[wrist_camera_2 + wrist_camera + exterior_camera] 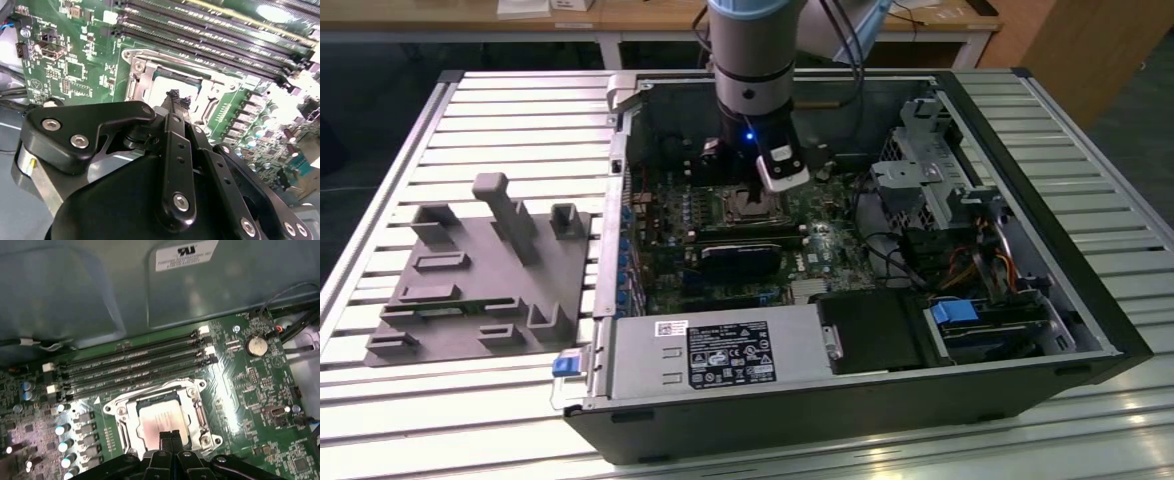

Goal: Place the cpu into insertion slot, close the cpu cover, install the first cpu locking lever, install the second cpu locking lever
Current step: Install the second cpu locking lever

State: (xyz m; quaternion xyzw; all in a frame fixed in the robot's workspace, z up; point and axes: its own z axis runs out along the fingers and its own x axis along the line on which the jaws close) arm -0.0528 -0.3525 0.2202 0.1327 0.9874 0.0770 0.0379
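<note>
Judging the step as pressing the cpu cover down flat: working with the hand closed, fingertips together and clamped on nothing, poised at the cover's edge in both wrist views. Finding the cpu already seated inside the insertion slot, silver top showing through the cover's cut-out. Press straight down on the metal frame only, never on the chip's top and never on the pin field. Push slowly and squarely, so that the frame does not twist or drag the chip out of its seat. Stay clear of the memory slots beside the socket. A locking lever lies alongside the socket frame.
</note>
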